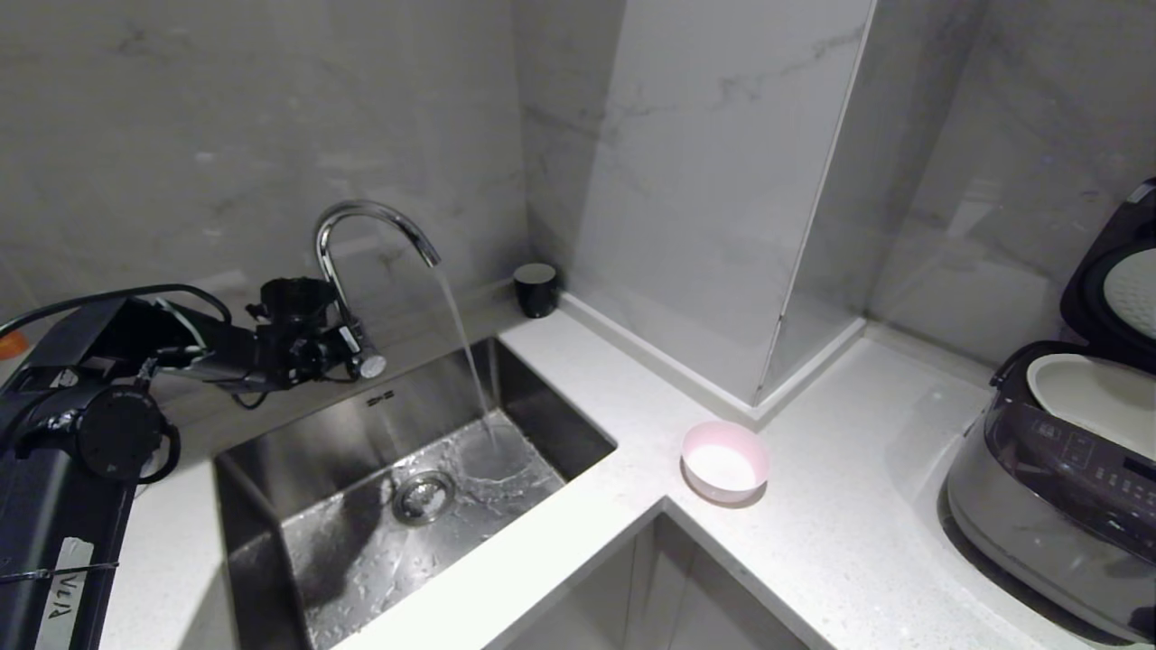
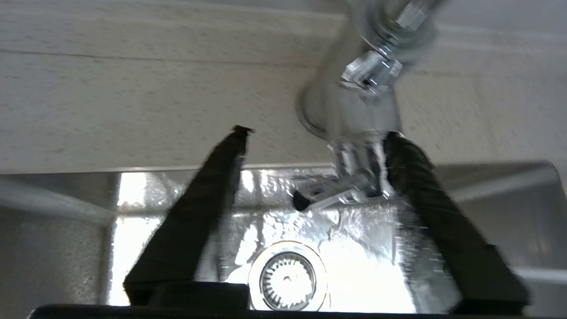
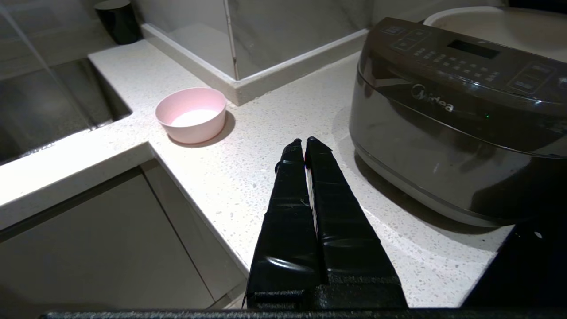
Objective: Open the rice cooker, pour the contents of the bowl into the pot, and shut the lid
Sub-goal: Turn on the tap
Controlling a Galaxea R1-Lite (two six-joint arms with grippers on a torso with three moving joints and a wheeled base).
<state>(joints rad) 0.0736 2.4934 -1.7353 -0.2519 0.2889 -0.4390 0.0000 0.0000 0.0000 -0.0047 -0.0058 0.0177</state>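
Left gripper (image 2: 312, 135) at left of the head view, jaws apart around the tap lever (image 2: 336, 195); water runs from the tap (image 1: 375, 221) into the sink (image 1: 271, 487). Right gripper (image 3: 304, 144) over the desk (image 3: 248, 177), jaws closed, empty. Bowl (image 1: 724, 461) at centre. Cooker (image 1: 1048, 496) at right edge, lid (image 1: 1115, 280) up, pot (image 1: 1097, 397) exposed.

A: What occupies the lower left of the head view?
B: A steel sink (image 1: 271, 506) with a round drain (image 1: 423, 496), wet floor. A curved chrome faucet (image 1: 361, 221) above it runs water (image 1: 465, 352).
A: And at centre?
B: A black cup (image 1: 536, 289) on the white countertop (image 1: 831, 542), against the marble wall (image 1: 704, 181).
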